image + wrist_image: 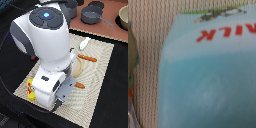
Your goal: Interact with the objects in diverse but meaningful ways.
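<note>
In the wrist view a light blue-and-white box with red "MILK" print fills most of the picture, very close to the camera, lying on the woven mat. In the exterior view my arm hides this box. My gripper points down at the mat's near edge, and its fingers are hidden, so I cannot tell if it is open or shut. A yellow pack lies just beside it, on the exterior view's left. A white scoop-like piece and a reddish-brown stick lie farther back.
A small orange piece lies on the beige woven mat. A blurred greenish object sits at the wrist picture's edge. A grey pot and a bowl stand on a brown surface behind.
</note>
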Robot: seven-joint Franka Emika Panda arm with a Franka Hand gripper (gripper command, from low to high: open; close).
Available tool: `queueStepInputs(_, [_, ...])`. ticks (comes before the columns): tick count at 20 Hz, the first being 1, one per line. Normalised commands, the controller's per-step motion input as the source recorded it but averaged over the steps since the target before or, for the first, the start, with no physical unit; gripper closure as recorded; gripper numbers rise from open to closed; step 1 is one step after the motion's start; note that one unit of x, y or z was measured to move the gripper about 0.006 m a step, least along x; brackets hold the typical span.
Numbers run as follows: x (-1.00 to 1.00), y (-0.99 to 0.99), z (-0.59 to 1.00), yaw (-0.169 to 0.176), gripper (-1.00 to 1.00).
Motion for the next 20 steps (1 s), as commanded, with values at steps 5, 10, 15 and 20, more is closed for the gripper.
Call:
queueStepInputs(5, [0.19, -0.22, 0.08, 0.016, -1.0])
queueStepInputs(10, [0.15, -0.26, 0.06, 0.021, 1.0])
queueStepInputs(15, [0.19, -0.24, 0.09, 0.017, 1.0])
queueStepInputs(20, [0.25, -0.17, 0.53, 0.008, 1.0])
